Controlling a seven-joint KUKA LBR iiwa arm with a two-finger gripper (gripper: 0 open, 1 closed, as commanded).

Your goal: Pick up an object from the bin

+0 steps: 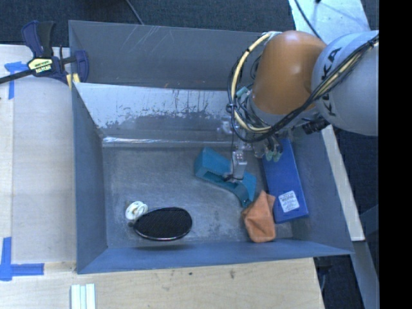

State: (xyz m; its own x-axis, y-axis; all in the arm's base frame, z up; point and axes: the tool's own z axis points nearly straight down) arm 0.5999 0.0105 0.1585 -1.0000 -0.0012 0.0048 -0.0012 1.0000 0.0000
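Camera view: tool (239, 166) low over the teal block (211, 165), probably for a grab; spread or pinched, can't tell.

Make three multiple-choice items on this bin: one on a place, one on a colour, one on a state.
1. The gripper hangs over: A a red ball; B a yellow cup; C the teal plastic piece.
2. The soft lump beside the blue box is: A green; B orange; C white.
3. The blue box lies: A label up; B on end; C opened.
Answers: 1 C, it is right above that piece; 2 B, plainly orange; 3 A, its white label faces the camera.
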